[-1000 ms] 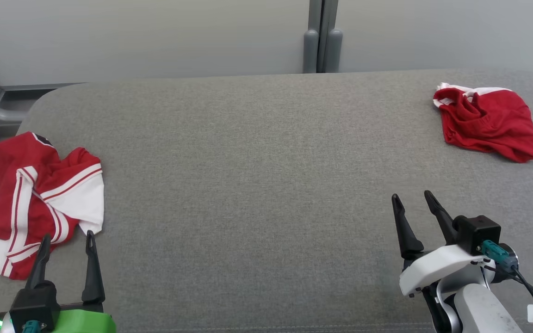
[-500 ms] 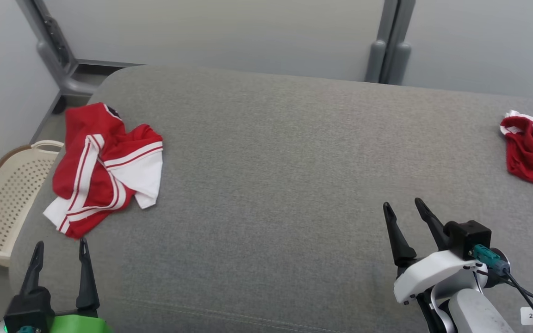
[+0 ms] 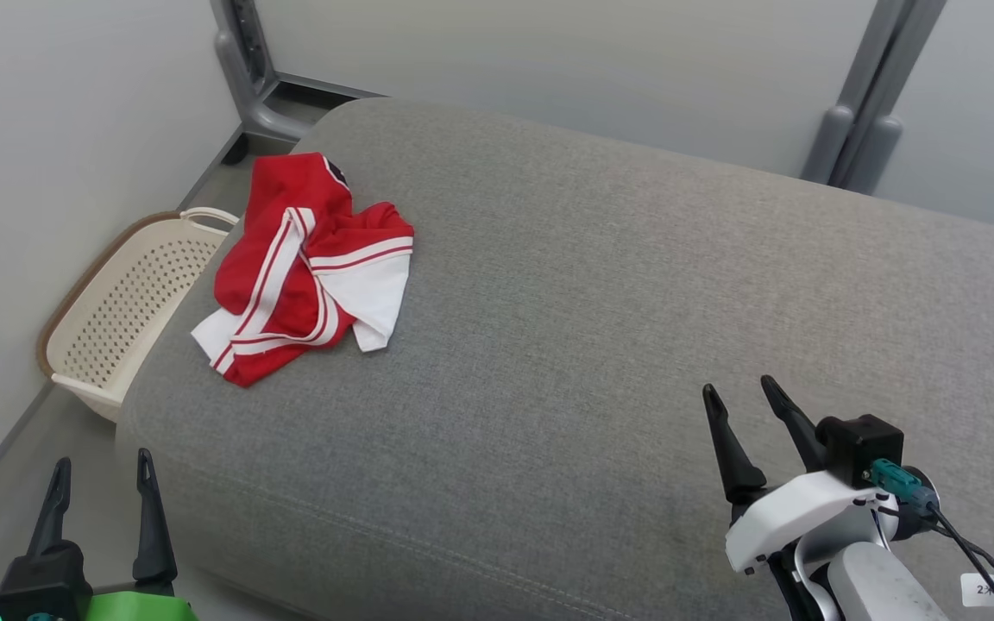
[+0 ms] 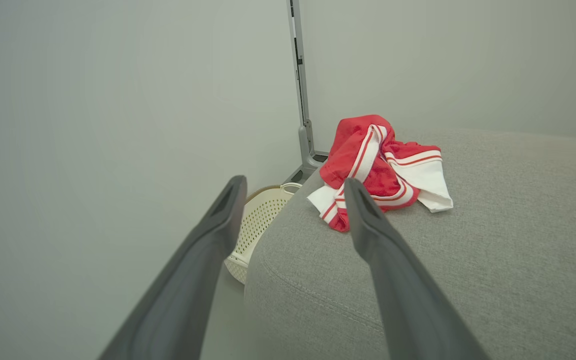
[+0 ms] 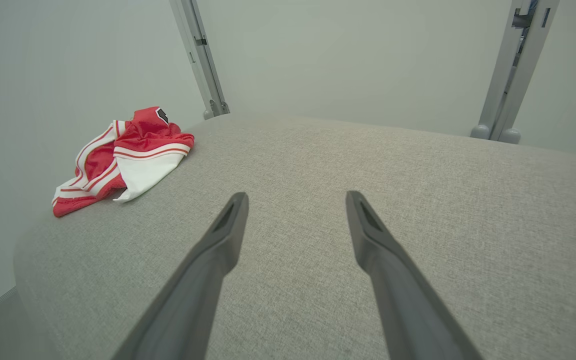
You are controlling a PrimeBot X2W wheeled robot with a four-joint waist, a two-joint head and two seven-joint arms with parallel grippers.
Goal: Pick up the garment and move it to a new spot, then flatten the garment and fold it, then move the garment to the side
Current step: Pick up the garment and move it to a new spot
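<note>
Head view: the camera has swung left; the crumpled red-and-white fabric garment (image 3: 307, 267) lies at the grey padded worktop's (image 3: 592, 345) left end; left claw (image 3: 102, 461) and right claw (image 3: 737, 387) gape empty. Left wrist view: garment ahead, pickup pending. Right wrist view: garment far left.

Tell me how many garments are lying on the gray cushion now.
1. A crumpled red and white garment lies at the left end of the cushion, beside the basket. The cushion runs past the head view's right edge, so another could lie out of sight.
</note>
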